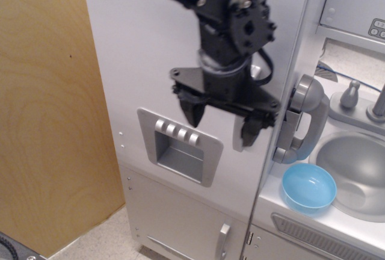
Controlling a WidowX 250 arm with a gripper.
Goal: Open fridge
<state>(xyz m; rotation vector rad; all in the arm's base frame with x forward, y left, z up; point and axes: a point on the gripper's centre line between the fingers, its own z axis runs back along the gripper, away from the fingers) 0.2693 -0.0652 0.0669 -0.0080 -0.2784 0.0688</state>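
Note:
The fridge (144, 49) is a tall silver-grey cabinet and its large door is shut. A recessed dispenser panel (179, 147) with a row of buttons sits low on the door. The door's curved grey handle (239, 142) is mostly hidden behind my gripper; only its lower end and a bit of its top show. My black gripper (224, 121) hangs in front of the door with its fingers (194, 109) spread open and empty. The right finger is in front of the handle; I cannot tell if it touches.
A small lower door with a short handle (223, 241) is below. A grey toy phone (304, 121) hangs on the cabinet's side. A blue bowl (309, 188) sits by the sink (358, 167) and faucet (351, 94). A microwave (355, 1) is top right. A wooden panel (48, 121) stands left.

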